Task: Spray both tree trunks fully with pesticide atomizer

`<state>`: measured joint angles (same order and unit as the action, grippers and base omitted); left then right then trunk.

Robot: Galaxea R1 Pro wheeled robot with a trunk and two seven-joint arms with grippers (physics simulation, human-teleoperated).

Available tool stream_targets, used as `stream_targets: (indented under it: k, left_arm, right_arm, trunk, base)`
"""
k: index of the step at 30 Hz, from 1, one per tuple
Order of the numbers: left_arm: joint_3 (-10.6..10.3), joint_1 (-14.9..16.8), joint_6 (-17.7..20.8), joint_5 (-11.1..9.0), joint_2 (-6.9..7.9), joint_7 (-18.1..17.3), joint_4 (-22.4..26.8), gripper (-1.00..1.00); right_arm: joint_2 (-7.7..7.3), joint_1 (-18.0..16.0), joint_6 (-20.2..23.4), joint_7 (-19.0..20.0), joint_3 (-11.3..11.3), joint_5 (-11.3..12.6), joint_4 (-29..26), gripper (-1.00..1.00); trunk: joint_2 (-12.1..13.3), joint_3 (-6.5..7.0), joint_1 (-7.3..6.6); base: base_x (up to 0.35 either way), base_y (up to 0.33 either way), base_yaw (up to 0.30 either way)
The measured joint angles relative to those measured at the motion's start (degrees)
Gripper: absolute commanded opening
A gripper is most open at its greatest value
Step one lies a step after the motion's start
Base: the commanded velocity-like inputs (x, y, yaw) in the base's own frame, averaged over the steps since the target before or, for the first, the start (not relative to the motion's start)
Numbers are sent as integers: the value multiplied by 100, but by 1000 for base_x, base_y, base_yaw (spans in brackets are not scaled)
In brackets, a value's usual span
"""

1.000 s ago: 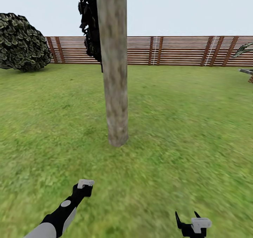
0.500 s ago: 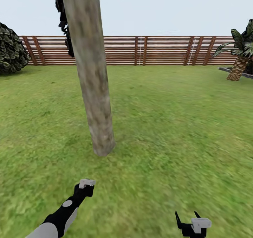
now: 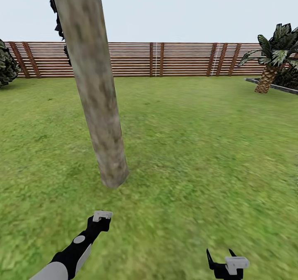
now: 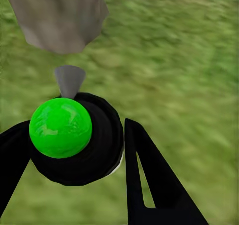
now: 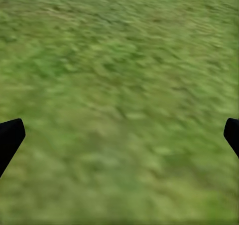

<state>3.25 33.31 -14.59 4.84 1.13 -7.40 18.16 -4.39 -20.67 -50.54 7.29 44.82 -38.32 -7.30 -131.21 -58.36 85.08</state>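
Grey-beige tree trunk (image 3: 99, 106) rises just ahead of the left claw (image 4: 74, 150).
Left claw pinches the pesticide atomizer (image 4: 60, 127), its nozzle toward the trunk base; right claw (image 5: 119, 135) hangs spread over grass (image 3: 198, 147).

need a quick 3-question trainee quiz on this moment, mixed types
1. True or false: the right gripper is open above the grass.
2. What does the left gripper hold? A) atomizer B) lamp C) nothing
3. Fill in: in the head view, the trunk stands ___ of the palm.
Key: 1 true; 2 A; 3 left.
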Motion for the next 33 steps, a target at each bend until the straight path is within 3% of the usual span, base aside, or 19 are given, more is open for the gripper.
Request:
stream_targets:
  k: [13,24,33]
  left_arm:
    - [8,0,0,0,9,-25,10,-100]
    - [0,0,-18,-9,10,9,11,-100]
    - [-11,-1,-27,-8,0,6,16,-100]
  right_arm:
    - [8,2,0,0,-6,0,0,100]
    - [26,2,0,17,-9,0,-3,100]
    - [26,2,0,18,-9,0,-3,100]
  trunk:
    - [0,0,0]
    - [0,0,0]
    - [0,0,0]
  base:
    - [4,0,0]
    - [238,112,0]
    - [89,33,0]
